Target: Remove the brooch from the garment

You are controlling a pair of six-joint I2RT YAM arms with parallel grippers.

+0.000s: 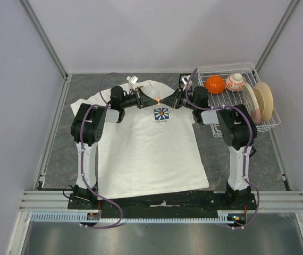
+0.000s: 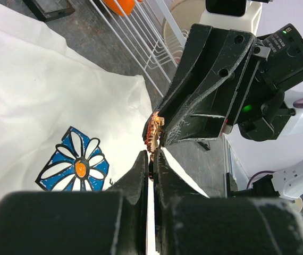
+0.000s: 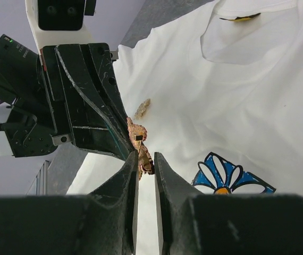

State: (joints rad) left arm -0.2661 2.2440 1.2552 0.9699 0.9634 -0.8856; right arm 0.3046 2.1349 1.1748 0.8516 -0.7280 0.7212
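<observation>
The white T-shirt [image 1: 151,154] lies flat on the grey table, with its blue-and-white flower print [image 1: 161,114] on the chest. The print also shows in the left wrist view [image 2: 77,167] and the right wrist view [image 3: 226,175]. The tan neck label [image 3: 242,18] shows at the collar. A small coppery brooch [image 1: 157,100] sits just above the print, between both grippers. My left gripper [image 2: 151,156] comes in from the left and is shut at the brooch's [image 2: 154,133] edge. My right gripper [image 3: 145,158] comes from the right, slightly open at the brooch's [image 3: 139,139] lower part. The pin is no longer in the cloth.
A white wire basket [image 1: 268,125] stands at the back right, holding an orange bowl [image 1: 214,84], a white-and-orange bowl [image 1: 235,81] and cream discs [image 1: 260,101]. A tan speck [image 3: 142,108] lies on the shirt.
</observation>
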